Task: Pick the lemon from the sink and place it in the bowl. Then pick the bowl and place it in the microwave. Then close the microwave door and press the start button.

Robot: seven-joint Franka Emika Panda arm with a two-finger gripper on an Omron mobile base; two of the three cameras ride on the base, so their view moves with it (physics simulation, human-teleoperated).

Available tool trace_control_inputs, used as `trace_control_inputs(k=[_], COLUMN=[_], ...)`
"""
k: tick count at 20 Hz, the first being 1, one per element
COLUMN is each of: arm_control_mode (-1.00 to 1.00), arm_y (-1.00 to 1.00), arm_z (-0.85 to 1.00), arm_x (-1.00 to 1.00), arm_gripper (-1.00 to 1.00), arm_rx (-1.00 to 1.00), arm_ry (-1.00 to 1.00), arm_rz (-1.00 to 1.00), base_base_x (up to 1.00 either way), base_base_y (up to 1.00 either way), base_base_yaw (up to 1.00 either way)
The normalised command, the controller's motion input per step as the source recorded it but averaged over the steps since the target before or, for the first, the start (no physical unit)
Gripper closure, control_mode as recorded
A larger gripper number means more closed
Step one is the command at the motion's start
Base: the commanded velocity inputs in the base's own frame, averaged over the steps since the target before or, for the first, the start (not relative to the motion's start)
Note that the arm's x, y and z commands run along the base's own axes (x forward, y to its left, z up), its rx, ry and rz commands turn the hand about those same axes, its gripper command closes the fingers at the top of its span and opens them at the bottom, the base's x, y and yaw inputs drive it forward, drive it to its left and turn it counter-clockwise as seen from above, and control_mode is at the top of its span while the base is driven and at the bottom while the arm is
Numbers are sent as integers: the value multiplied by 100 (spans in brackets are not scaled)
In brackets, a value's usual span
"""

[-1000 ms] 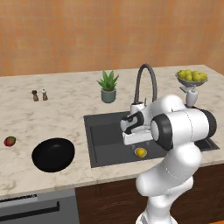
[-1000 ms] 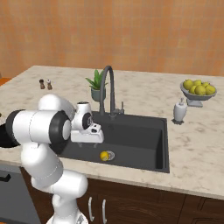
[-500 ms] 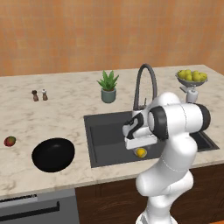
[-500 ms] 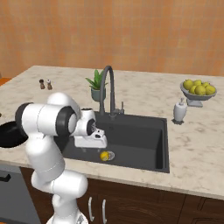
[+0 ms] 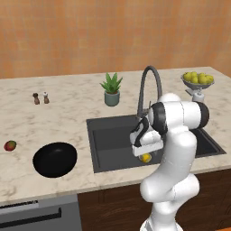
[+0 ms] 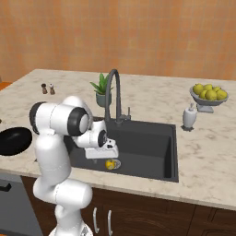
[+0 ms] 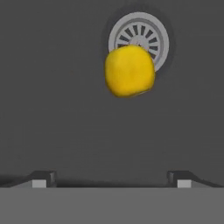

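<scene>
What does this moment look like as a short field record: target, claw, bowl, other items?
target: lemon on the floor of the sink, partly over the round drain
claw: claw open, above the lemon, not touching it
bowl: bowl empty, on the counter left of the sink
task stage: lemon not yet grasped
other items: faucet, potted plant, fruit dish, mango, two shakers
</scene>
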Motion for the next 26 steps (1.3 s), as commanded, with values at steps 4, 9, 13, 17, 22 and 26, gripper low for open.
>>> trace_control_inputs(k=[4,9,13,17,22,26], arm_control_mode=[-100,-100,-100,-100,-100,-100], arm_y=[-2,-2,-11,-15,-16,-8], arm_z=[-31,-38,-38,-31,-33,-36], arm_x=[43,42,33,37,12,-11], arm_gripper=[-100,-100,-100,-100,-100,100], arm_rx=[0,0,0,0,0,0], arm_ry=[0,0,0,0,0,0], arm_rz=[13,13,12,11,11,6], base_base_x=[0,0,0,0,0,0], base_base_y=[0,0,0,0,0,0], base_base_yaw=[0,0,0,0,0,0])
